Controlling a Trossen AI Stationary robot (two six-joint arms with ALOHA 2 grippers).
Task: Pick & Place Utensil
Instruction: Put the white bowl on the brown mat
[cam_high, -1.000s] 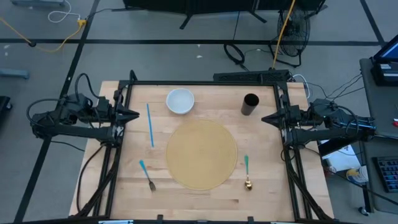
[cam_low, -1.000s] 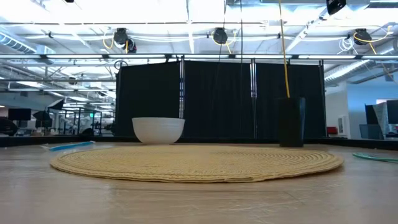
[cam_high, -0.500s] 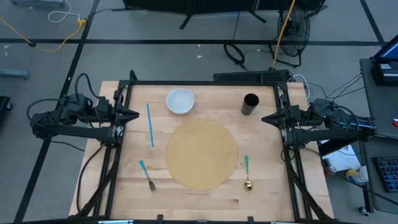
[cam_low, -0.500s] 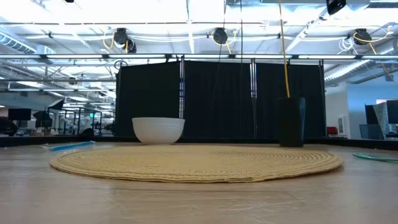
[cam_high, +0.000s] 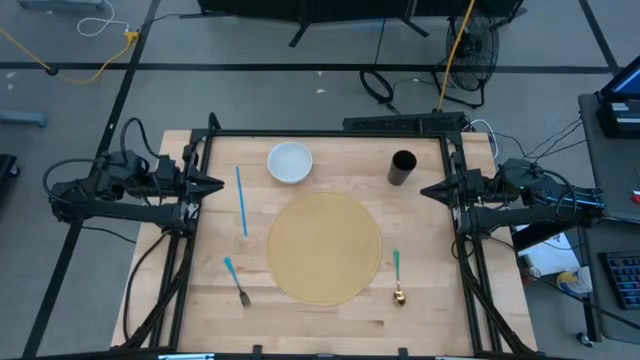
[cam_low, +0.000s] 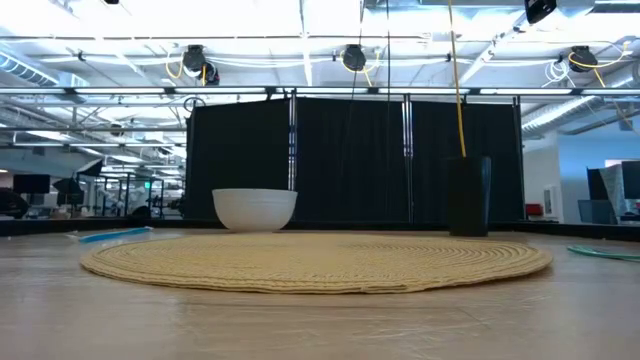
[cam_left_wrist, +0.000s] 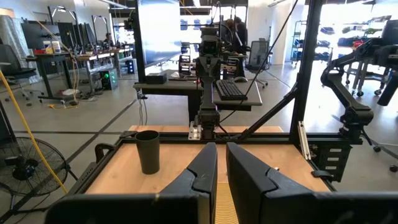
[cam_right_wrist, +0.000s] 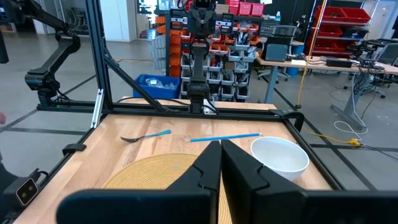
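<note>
A fork with a teal handle (cam_high: 236, 280) lies flat on the wooden table near its left front; it also shows in the right wrist view (cam_right_wrist: 146, 135). A spoon with a green handle and a gold bowl (cam_high: 397, 276) lies flat right of the round woven placemat (cam_high: 325, 248). A long blue stick (cam_high: 241, 200) lies left of the mat. My left gripper (cam_high: 216, 185) waits at the table's left edge and my right gripper (cam_high: 428, 190) at the right edge. The left is slightly open and the right is shut; both are empty, above the table.
A white bowl (cam_high: 290, 162) stands at the back left of the mat and a black cup (cam_high: 402, 167) at the back right. A black frame (cam_high: 330, 134) borders the table. Bare wood lies in front of the mat.
</note>
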